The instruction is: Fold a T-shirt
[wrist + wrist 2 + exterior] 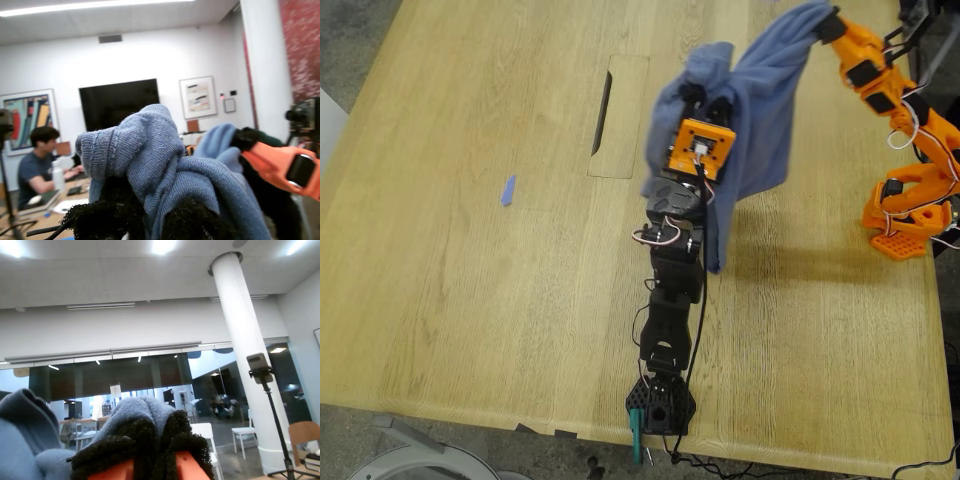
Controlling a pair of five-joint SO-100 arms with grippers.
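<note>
The slate-blue T-shirt (765, 110) hangs bunched in the air between both grippers, above the wooden table (470, 300). My first gripper (697, 95), on the black arm at the middle of the exterior view, is shut on one bunched part; the first wrist view shows cloth (150, 150) pinched in its black padded jaws (150, 220). My second gripper (826, 22), on the orange arm at the exterior view's upper right, is shut on another part; cloth (142, 412) bulges from its jaws (160, 452). The chest print is hidden.
A tiny blue scrap (508, 190) lies on the table at the exterior view's left. A dark slot with an inset panel (603, 112) sits in the tabletop behind it. A person (37, 160) sits at a desk far off. A phone tripod (262, 372) stands by a pillar.
</note>
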